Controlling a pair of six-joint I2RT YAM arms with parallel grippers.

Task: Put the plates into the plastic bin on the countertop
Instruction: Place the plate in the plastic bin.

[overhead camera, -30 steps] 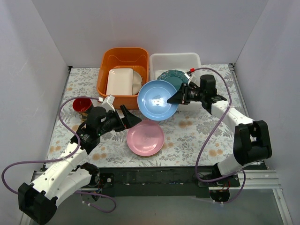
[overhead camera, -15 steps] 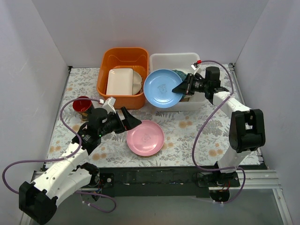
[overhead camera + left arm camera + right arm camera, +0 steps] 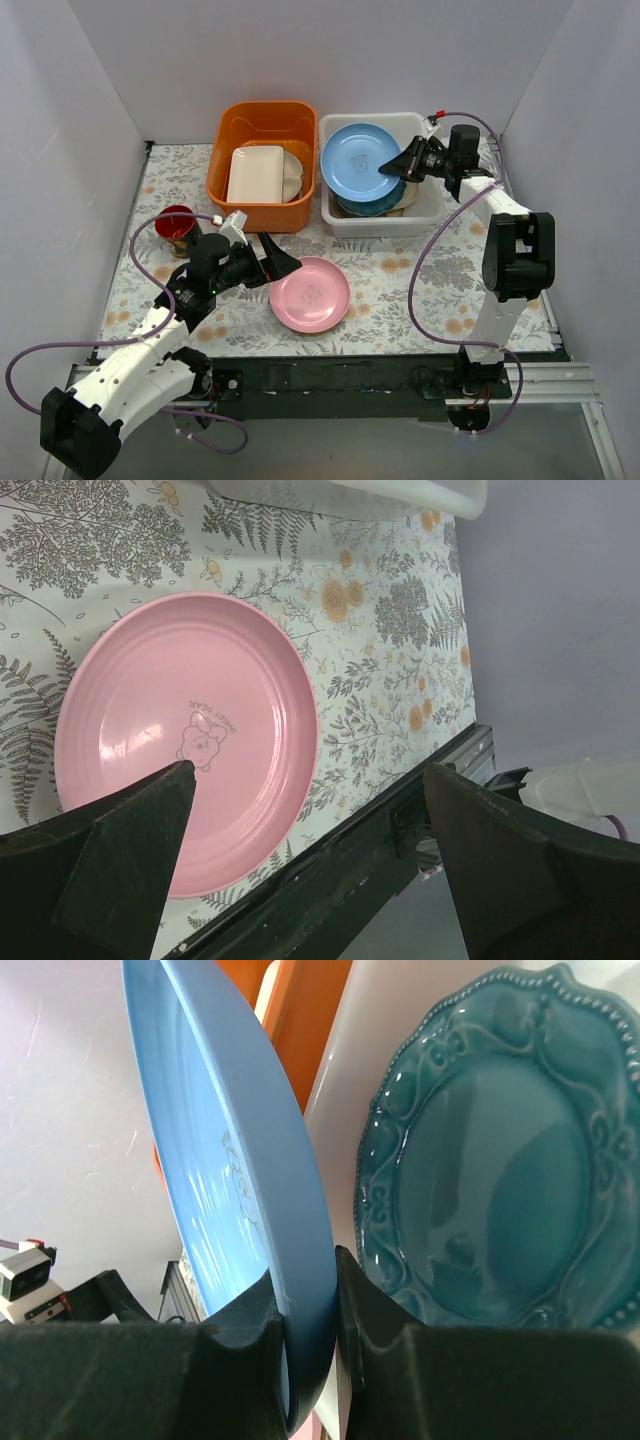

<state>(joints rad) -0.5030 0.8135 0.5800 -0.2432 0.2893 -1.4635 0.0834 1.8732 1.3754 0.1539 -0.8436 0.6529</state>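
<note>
Pressed onto the rim of the light blue plate, the jaws of your right gripper pinch it from the right side and hold it tilted over the plastic bin at the far side of the countertop. Your right wrist view shows the right gripper clamping the light blue plate almost edge-on, with a finger on each face of the plate. Beneath it, the teal scalloped plate lies inside the plastic bin. From above, the teal scalloped plate is partly covered by the raised one.

Your left gripper is spread wide and holds nothing. It hangs at the left edge of the pink plate, which lies flat on the countertop, well in front of the bin. In your left wrist view, the pink plate lies partly behind the left one of the gripper's two parted fingers. They do not touch it.

The orange tub stands just left of the bin and holds a cream dish. A red cup stands on the cloth left of your left arm.
</note>
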